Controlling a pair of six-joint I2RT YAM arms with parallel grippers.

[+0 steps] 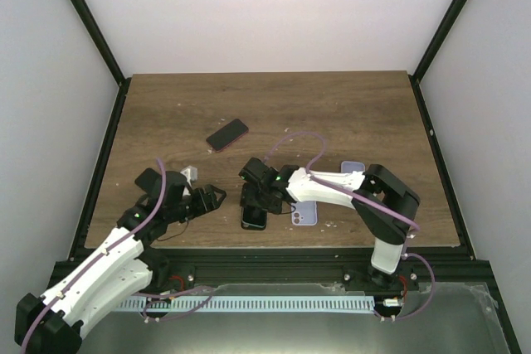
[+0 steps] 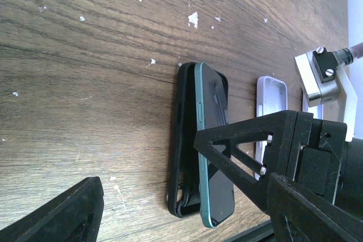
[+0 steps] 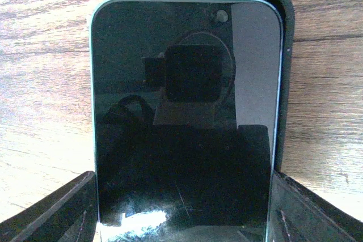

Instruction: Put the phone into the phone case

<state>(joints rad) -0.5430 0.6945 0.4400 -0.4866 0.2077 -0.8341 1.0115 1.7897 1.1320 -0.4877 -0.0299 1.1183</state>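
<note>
Looking down from above, the phone [image 3: 184,111] sits at the 6 o'clock edge of the bench [image 1: 332,113], screen up, on the black phone case [image 2: 180,140]. From the left wrist I see it tilted: its teal long edge rides above the case rim, not seated. My right fingers [image 3: 317,213] straddle the phone's width, pressed against both long edges with no gap showing, so I call that a grip on the phone. My left fingers [image 2: 62,213] stand spread wide with nothing in them, just off the case at its 9 o'clock and not touching it. A lavender case [image 1: 304,214] lies empty just beside the black one at 3 o'clock. A second dark phone [image 1: 227,133] lies well apart at 11 o'clock.
</note>
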